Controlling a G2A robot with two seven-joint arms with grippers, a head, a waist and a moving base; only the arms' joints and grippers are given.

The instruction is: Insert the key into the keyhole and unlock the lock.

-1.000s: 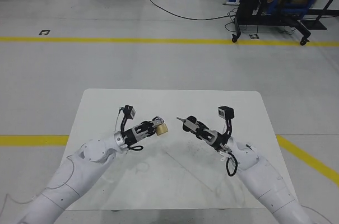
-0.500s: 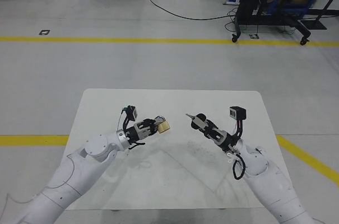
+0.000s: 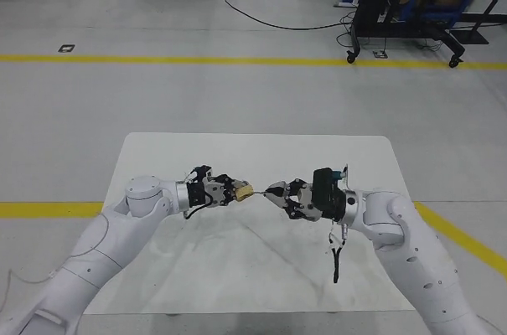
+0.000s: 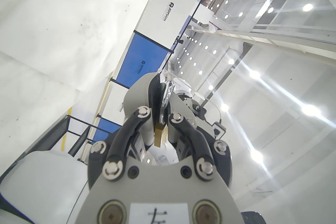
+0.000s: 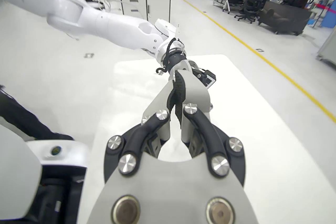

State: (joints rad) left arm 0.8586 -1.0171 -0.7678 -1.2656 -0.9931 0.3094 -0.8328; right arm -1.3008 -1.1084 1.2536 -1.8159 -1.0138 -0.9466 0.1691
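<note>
left gripper (image 3: 234, 192) is clamping the brass lock (image 3: 244, 193); right gripper (image 3: 280, 193) is pinching the key (image 3: 269, 189) — tip sitting just beside it

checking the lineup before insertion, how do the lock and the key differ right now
The lock is a brass-yellow block; the key is a thin silvery sliver. The lock sits in the left claw, the key in the right claw. Shared: both are gripped above the white table, facing each other near its middle.
</note>
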